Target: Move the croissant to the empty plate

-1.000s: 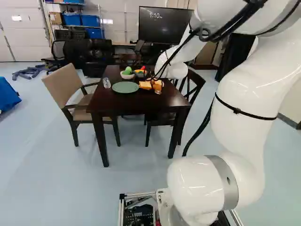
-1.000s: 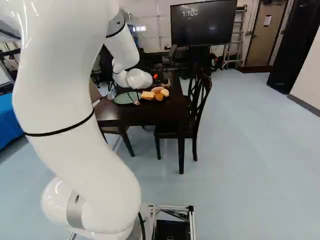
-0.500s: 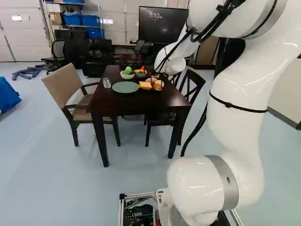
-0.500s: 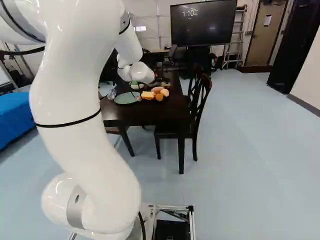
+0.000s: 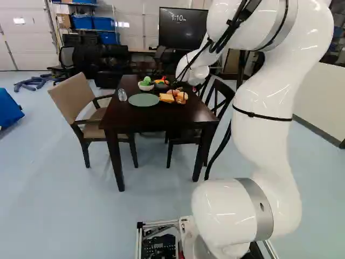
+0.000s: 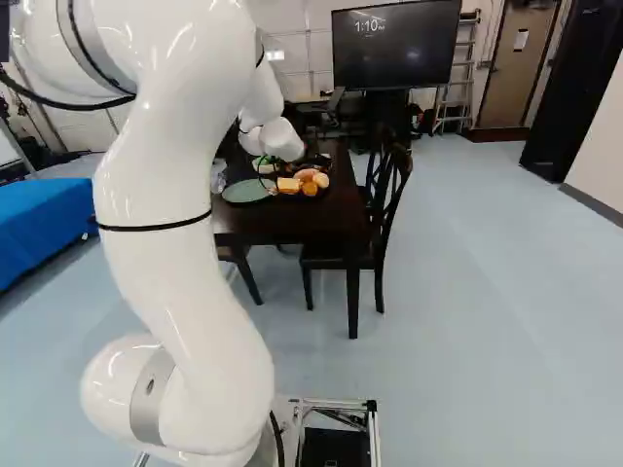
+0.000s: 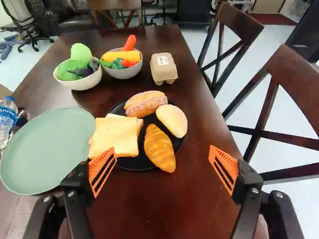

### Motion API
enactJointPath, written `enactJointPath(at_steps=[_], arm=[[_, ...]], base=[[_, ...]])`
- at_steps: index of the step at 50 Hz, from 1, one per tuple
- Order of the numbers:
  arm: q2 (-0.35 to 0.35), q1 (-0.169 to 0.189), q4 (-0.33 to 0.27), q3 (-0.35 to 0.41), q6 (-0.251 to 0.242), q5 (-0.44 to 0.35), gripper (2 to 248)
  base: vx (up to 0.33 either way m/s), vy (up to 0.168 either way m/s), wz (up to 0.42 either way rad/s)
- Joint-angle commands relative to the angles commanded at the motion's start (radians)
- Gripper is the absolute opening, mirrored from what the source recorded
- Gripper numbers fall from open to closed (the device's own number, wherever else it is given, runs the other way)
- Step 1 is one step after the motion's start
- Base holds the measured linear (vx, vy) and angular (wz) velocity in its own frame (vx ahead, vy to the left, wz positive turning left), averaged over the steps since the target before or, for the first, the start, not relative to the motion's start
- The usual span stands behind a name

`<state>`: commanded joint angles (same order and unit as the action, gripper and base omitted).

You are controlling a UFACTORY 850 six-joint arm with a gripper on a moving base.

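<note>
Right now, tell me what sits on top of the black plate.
On the black plate: the croissant, bread slices, a speckled roll and a smooth roll. What lies under them is covered.

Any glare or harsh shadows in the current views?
Left base view: bright highlights on the glossy white arm; right base view: similar streaks on it. Wrist view: pale sheen on the dark table beside the green plate; croissant free of glare.

On the table [image 7: 149, 199], a plate [image 7: 45, 149] sits between a bottle [image 7: 7, 119] and a 2nd plate [image 7: 132, 163] holding bread slices [image 7: 117, 137], a croissant [image 7: 159, 148] and 2 rolls [image 7: 145, 103], with 2 bowls [image 7: 83, 83] and a carton [image 7: 163, 69] behind.
</note>
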<state>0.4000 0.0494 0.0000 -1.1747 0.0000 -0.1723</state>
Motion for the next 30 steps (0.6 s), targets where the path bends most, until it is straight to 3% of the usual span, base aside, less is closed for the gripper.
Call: enactJointPath(at_steps=[30], arm=[[0.133,0.001,0.000,-0.170,0.000,0.199,247]], base=[[0.000,0.000,0.000]])
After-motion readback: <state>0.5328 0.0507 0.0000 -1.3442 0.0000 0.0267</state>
